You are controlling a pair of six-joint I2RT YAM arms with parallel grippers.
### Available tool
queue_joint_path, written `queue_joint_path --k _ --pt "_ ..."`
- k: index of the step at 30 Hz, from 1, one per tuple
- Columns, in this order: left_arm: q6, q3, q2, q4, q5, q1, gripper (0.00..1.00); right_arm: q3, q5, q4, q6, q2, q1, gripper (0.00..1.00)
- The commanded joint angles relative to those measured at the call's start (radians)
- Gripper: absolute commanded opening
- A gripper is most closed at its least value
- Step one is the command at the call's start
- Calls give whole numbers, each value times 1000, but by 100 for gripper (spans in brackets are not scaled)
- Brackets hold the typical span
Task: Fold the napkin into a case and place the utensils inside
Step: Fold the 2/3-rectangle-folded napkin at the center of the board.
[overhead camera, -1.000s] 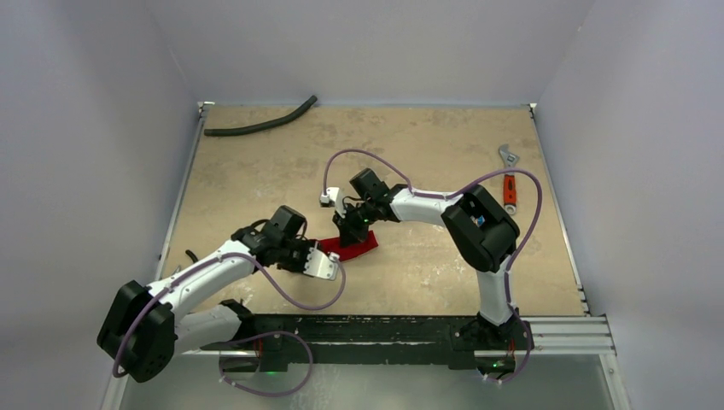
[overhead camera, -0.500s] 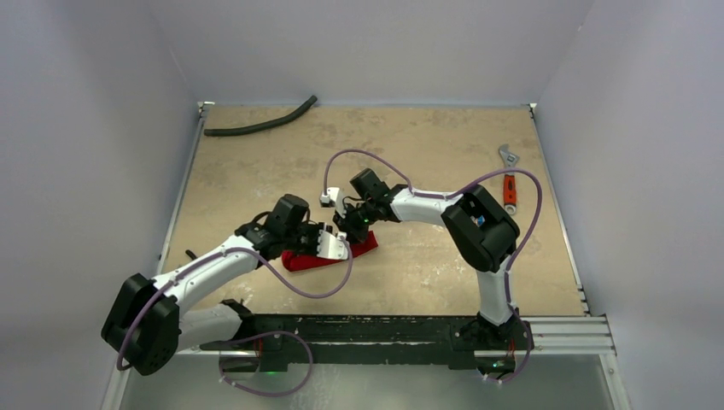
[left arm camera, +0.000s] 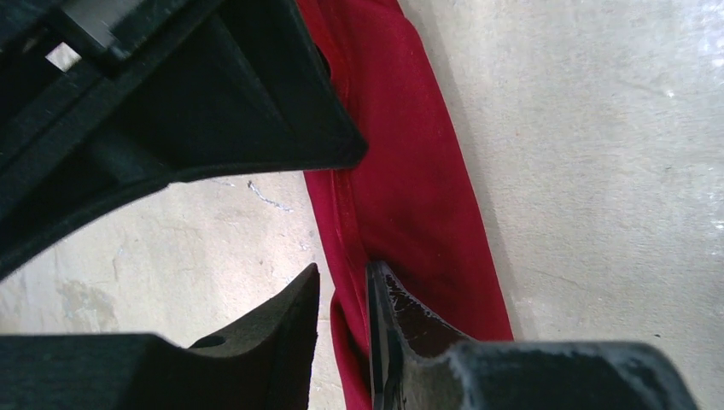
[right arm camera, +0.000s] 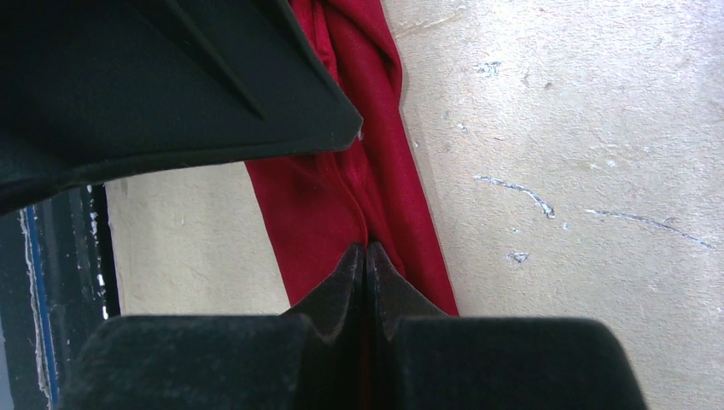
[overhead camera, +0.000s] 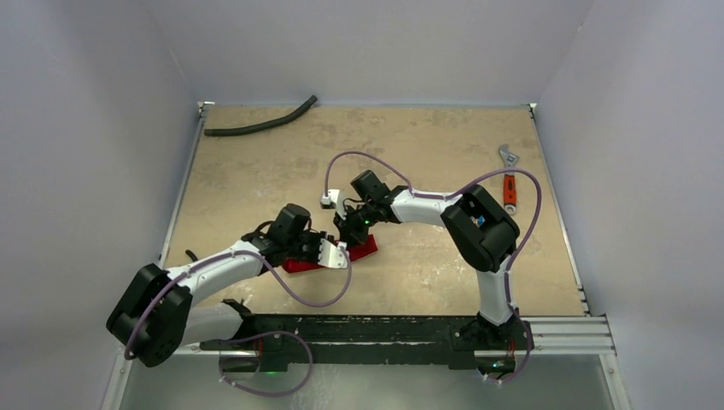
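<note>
Presently, left pincer is still part open and right pincer (right arm camera: pixel 367 256) clenches a fold of the napkin (right arm camera: pixel 388 184); uneven pulling would likely drag its layers apart.

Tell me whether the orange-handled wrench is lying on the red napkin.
No, the wrench lies far off to the right, well apart from the napkin in the middle.

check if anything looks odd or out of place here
An orange-handled steel wrench lies at the far right edge and a black curved hose in the far left corner, both apart from the bright red cloth napkin. No cutlery shows anywhere.
</note>
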Motion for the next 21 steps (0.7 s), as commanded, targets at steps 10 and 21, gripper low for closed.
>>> queue_joint_path --k 10,21 --pt "37 -98 -28 188 -230 -5 22 -39 11 -70 -5 29 3 1" --pt "-131 114 -121 -47 29 -5 24 -35 3 -71 5 25 4 0"
